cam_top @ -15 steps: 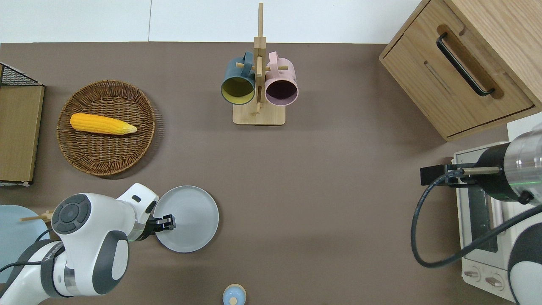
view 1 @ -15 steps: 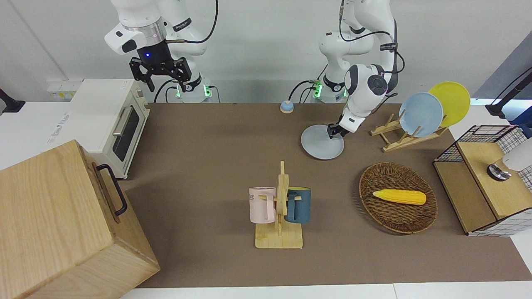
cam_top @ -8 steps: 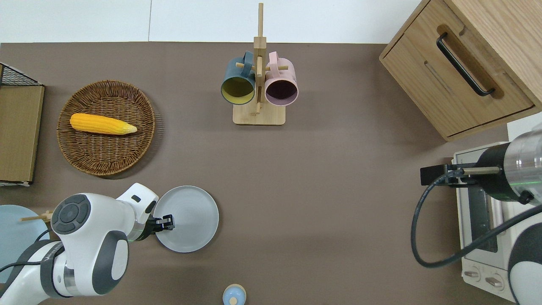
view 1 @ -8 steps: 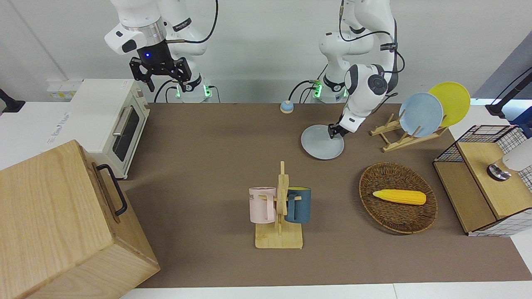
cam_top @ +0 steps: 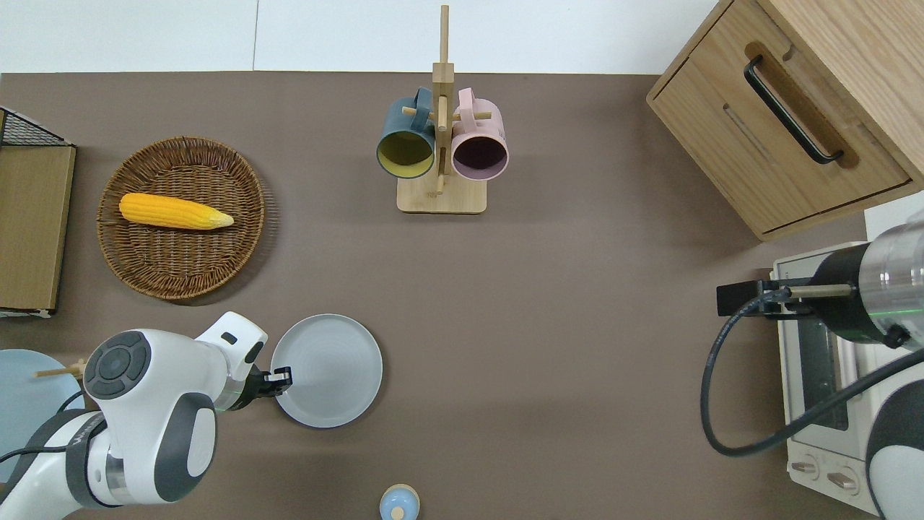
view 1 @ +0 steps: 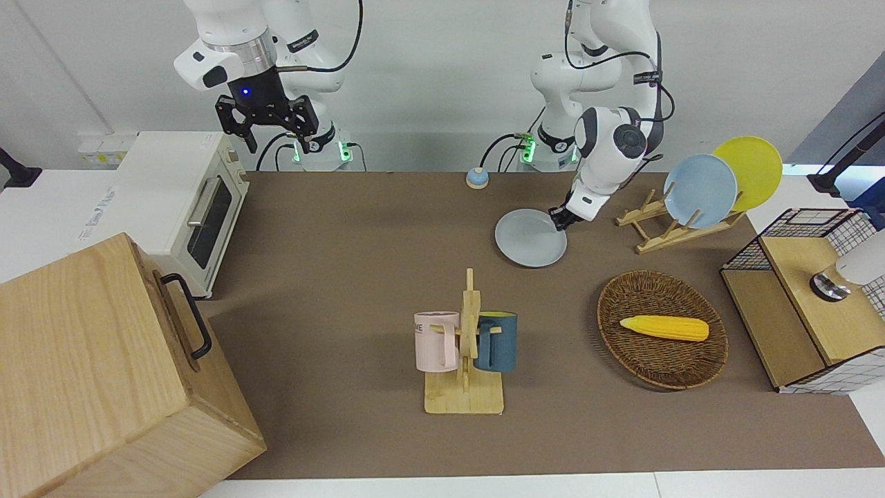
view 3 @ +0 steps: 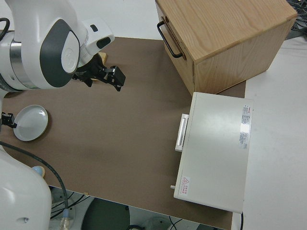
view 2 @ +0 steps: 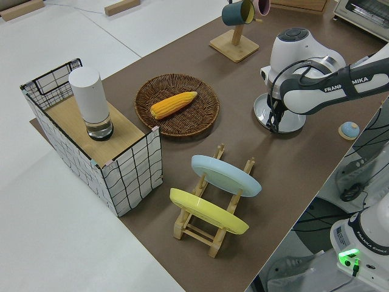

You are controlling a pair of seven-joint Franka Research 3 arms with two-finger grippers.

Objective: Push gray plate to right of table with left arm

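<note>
The gray plate [view 1: 529,239] [cam_top: 328,370] lies flat on the brown table [cam_top: 548,347], nearer to the robots than the mug rack, and it also shows in the right side view [view 3: 31,123]. My left gripper [view 1: 559,220] [cam_top: 282,378] is low at the plate's rim, on its edge toward the left arm's end of the table, fingers together and touching the rim. In the left side view the arm hides most of the plate [view 2: 293,125]. My right arm, with its gripper [view 1: 266,124] open, is parked.
A mug rack [cam_top: 441,144] holds a blue and a pink mug. A wicker basket [cam_top: 151,274] holds a corn cob [cam_top: 173,211]. A dish rack [view 1: 674,225] holds a sky-blue and a yellow plate. Also a small blue bell [cam_top: 398,503], toaster oven [view 1: 187,200], wooden cabinet [view 1: 104,373], wire crate [view 1: 816,297].
The gray plate has slid a little toward the right arm's end of the table. The left gripper tips are still at the plate's rim. The right arm has not moved.
</note>
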